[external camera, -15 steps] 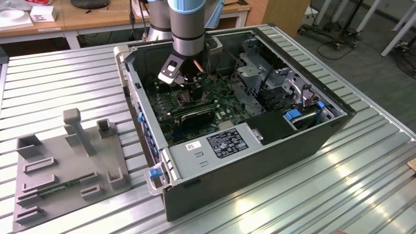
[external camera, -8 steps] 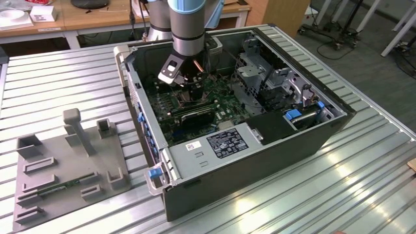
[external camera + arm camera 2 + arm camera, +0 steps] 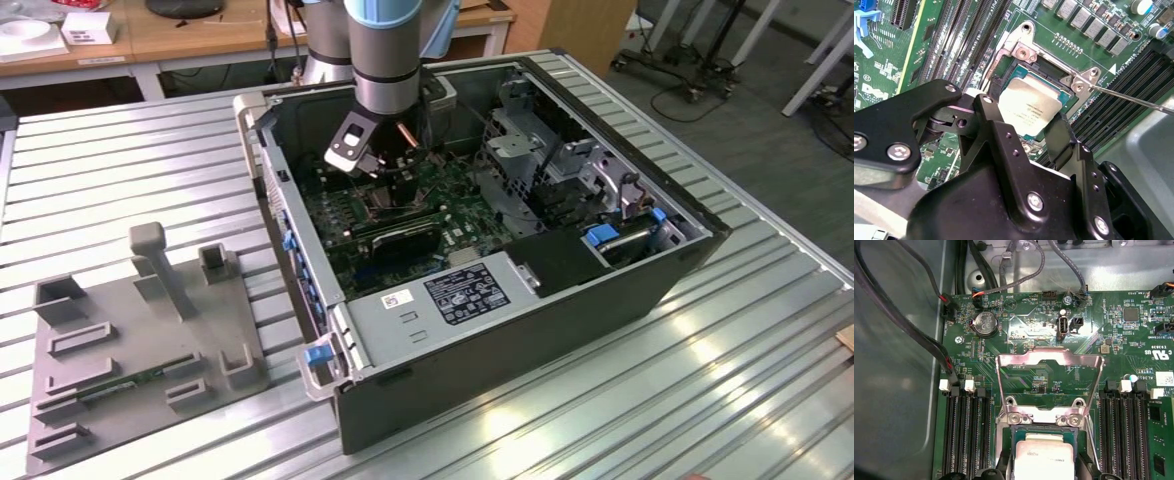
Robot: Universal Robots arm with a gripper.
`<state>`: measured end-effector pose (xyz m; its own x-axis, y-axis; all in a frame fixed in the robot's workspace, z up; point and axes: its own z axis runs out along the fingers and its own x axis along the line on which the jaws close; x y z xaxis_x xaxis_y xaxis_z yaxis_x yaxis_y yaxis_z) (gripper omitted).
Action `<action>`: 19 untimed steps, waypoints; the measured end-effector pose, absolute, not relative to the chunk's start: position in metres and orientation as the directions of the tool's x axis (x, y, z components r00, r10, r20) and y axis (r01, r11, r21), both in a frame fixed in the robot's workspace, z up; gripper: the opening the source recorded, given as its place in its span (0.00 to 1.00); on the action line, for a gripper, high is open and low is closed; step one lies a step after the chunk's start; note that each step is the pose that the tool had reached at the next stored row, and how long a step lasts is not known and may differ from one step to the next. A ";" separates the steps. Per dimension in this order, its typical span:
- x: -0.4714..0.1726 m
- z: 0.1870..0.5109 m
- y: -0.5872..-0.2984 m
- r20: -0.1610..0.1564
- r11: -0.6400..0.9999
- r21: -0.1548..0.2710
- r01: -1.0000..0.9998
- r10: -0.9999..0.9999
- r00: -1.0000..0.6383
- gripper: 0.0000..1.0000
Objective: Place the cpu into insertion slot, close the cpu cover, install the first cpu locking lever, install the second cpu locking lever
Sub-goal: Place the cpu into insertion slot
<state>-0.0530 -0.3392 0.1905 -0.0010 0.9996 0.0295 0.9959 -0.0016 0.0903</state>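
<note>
The cpu (image 3: 1029, 107) is clenched by its edges between the tool's (image 3: 1019, 115) fingers (image 3: 999, 135), at the slot (image 3: 1051, 77) mid-board (image 3: 1019, 330); whether seated cannot be told. The cover (image 3: 1049, 371) stands open toward the board's cabled edge. The case (image 3: 561, 300) lies open on the worktop (image 3: 134, 150).

**A:** Any room over the small square dark insertion slot (image 3: 1049, 72)?

**B:** Nope, black gripper (image 3: 1022, 115) pinching the silver-grey square cpu (image 3: 1029, 100) sits there. Raised silver frame cpu cover (image 3: 1050, 365) walls one side, long black memory slots (image 3: 966, 435) flank two.
</note>
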 end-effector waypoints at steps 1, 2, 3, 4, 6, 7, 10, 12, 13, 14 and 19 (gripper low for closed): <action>-0.053 0.191 -0.339 0.029 -0.002 0.090 0.996 1.000 -0.001 0.60; -0.053 0.191 -0.339 0.029 -0.002 0.090 0.996 1.000 -0.001 0.60; -0.053 0.190 -0.339 0.030 -0.002 0.090 0.996 1.000 -0.001 0.60; -0.053 0.191 -0.339 0.030 -0.002 0.090 0.996 1.000 -0.001 0.60; -0.053 0.192 -0.339 0.030 -0.002 0.090 0.996 1.000 -0.001 0.60; -0.053 0.193 -0.339 0.030 -0.002 0.090 0.996 1.000 -0.001 0.60; -0.053 0.193 -0.339 0.030 -0.002 0.090 0.996 1.000 -0.001 0.60; -0.053 0.193 -0.339 0.030 -0.002 0.090 0.996 1.000 -0.001 0.60; -0.053 0.193 -0.339 0.030 -0.002 0.090 0.996 1.000 -0.001 0.60; -0.053 0.193 -0.339 0.030 -0.002 0.090 0.996 1.000 -0.001 0.60; -0.053 0.193 -0.339 0.030 -0.002 0.090 0.996 1.000 -0.001 0.60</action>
<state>-0.0530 -0.3390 0.1933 -0.0010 0.9996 0.0297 0.9959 -0.0017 0.0904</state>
